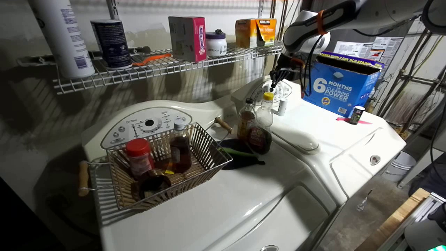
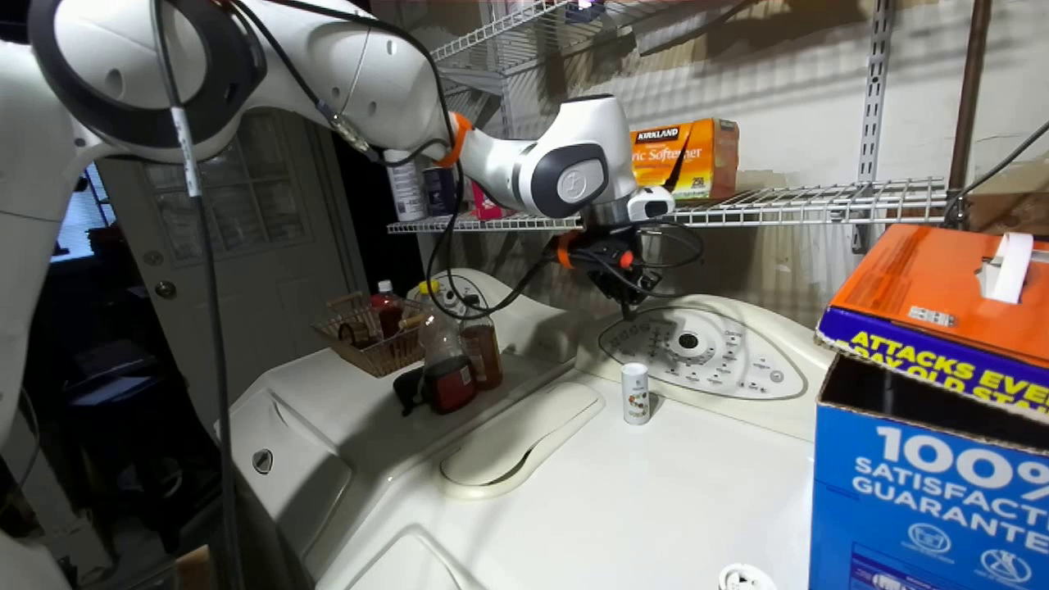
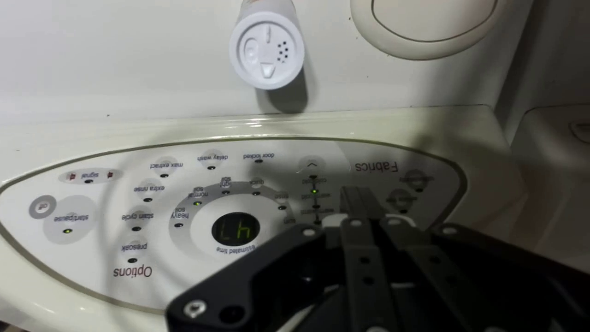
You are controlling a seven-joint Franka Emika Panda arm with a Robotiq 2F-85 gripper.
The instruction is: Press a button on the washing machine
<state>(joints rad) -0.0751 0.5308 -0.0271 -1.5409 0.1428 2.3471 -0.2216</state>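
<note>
The washing machine [image 3: 115,69] lies directly below the tool [image 3: 357,193], its control panel [image 3: 175,272] spread across the wrist view with the lettering inverted. Findings, left to right in that view.

Left end: off button [image 3: 42,207] and, just beside it, start/pause button [image 3: 70,220], both well apart from the tool. Centre: display [image 3: 235,229] lit, so the machine is judged powered; the white shaker [image 3: 267,50] stands in front of the panel, judged clear of the work. Right of centre: arrow button [image 3: 312,164], then the tool, narrow, fingers together, nothing seen between them. Further right: two Fabrics buttons [image 3: 400,199] near the fingertips. Far right: part of the matching appliance [image 3: 548,152], not concerned in the task.

Step in hand is judged to be lining up over a button; which one is not stated. Contact with the panel cannot be confirmed from any view. Recommended: use the paired fingers as one blunt probe, centre on a single button, press square to the sloping face, lightly and briefly, then lift straight off. A slanting push could slip onto a neighbour. The tool hides part of the panel; verify aim in both exterior views.
</note>
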